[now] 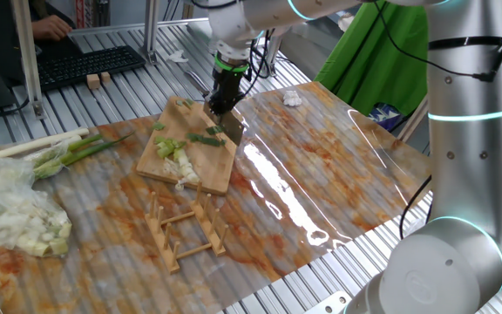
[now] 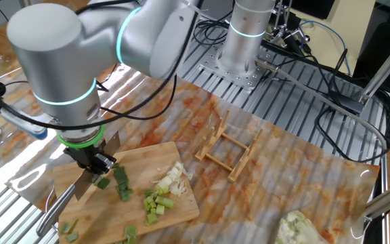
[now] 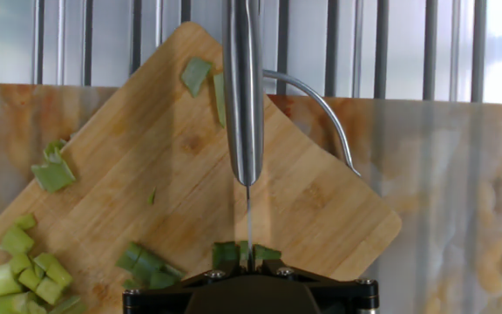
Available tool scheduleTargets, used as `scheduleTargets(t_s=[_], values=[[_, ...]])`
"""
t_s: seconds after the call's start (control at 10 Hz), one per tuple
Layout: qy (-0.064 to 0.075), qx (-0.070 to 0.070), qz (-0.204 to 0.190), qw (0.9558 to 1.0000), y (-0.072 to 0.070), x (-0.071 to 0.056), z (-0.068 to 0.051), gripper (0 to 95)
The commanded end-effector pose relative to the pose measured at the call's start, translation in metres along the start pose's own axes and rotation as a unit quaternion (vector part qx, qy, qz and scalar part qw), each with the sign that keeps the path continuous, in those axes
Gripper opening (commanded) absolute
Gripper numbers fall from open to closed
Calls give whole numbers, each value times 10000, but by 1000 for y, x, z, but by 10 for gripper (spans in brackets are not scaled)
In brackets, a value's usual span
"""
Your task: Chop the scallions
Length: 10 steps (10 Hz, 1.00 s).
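- One gripper [image 2: 95,163] only, pointing straight down over the cutting board [image 1: 166,153], fingers pressed together on the blade of a knife [image 3: 243,96].
- Blade edge down in the hand view, resting across a green piece of the scallions [image 3: 234,255] at the near side of the board.
- Rest of the scallions scattered over the same board: pale bits [image 2: 170,181] heaped near its middle, short green bits [image 2: 122,183] close to the blade.
- Mid-chop, by the look of it; several cuts done, long green pieces left.
- Next: lift the blade clear, shift along the piece, press straight down, keep the edge square to the stalk.
- Risk: loose bits sliding off the board edge.
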<state>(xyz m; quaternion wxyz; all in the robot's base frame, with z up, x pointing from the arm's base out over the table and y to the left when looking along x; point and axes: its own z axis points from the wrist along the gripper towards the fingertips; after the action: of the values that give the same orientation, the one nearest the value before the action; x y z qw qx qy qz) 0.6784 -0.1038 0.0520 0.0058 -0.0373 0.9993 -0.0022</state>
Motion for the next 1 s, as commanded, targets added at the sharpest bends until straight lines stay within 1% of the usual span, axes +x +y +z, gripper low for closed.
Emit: scheduleTargets(t_s=[0.1, 0.3, 0.5, 0.7, 1.0], values=[[18, 58, 0, 10000, 0, 6, -13, 0], [17, 115, 18, 9999, 1, 9, -19, 0], [33, 215, 55, 9997, 3, 10, -23, 0], [49, 215, 92, 9997, 5, 11, -24, 0], [41, 267, 168, 9995, 7, 13, -26, 0]])
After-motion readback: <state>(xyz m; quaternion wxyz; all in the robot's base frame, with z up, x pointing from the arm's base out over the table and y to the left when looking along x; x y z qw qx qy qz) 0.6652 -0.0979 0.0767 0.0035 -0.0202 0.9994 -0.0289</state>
